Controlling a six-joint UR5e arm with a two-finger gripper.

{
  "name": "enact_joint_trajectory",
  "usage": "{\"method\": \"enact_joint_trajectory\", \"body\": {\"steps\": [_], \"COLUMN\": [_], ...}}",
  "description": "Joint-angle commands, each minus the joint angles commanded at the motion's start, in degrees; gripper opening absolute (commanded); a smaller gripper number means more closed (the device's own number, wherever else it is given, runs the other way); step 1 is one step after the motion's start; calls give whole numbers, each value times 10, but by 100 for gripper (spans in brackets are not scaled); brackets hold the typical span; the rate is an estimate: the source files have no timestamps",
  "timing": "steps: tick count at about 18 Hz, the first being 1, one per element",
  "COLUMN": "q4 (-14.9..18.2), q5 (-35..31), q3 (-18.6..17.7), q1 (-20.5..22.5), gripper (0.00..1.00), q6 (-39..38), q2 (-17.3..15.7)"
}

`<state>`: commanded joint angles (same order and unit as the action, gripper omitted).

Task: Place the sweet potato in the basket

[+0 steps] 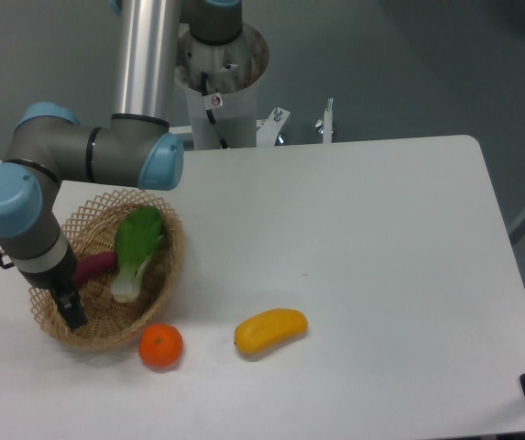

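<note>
Basket (157, 289) sits at the table's (363, 229) left side, close to the left edge, with its front rim just behind the tangerine (161, 346). Inside it lies the sweet potato (95, 267), toward the left, its right end touching or slipping under the bok choy (137, 247), which stretches from the back rim down to the middle. The gripper (70, 310) hangs over the basket's front-left part, just below the sweet potato's left end and apart from it; only dark fingers (71, 312) show below the wrist, and whether they stand apart or together cannot be told. The arm's grey links and blue joints cover the basket's left rim and the table edge there. The mango (271, 331) lies right of the tangerine, well apart from the basket, near the front of the table. The right half of the table, out to its rounded far corner and right edge, carries nothing visible.
</note>
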<state>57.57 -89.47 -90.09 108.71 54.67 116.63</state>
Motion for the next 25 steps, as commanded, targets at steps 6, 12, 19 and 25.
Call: {"method": "enact_joint_trajectory", "body": {"steps": [6, 12, 19, 25], "q4": [-1, -3, -4, -3], "q5": [1, 2, 4, 3], "q3": [2, 2, 0, -6], "q1": [85, 191, 290, 359], "gripper": [100, 100, 100, 100], "q6": [7, 64, 155, 235], "q2": [-18, -24, -25, -27]}}
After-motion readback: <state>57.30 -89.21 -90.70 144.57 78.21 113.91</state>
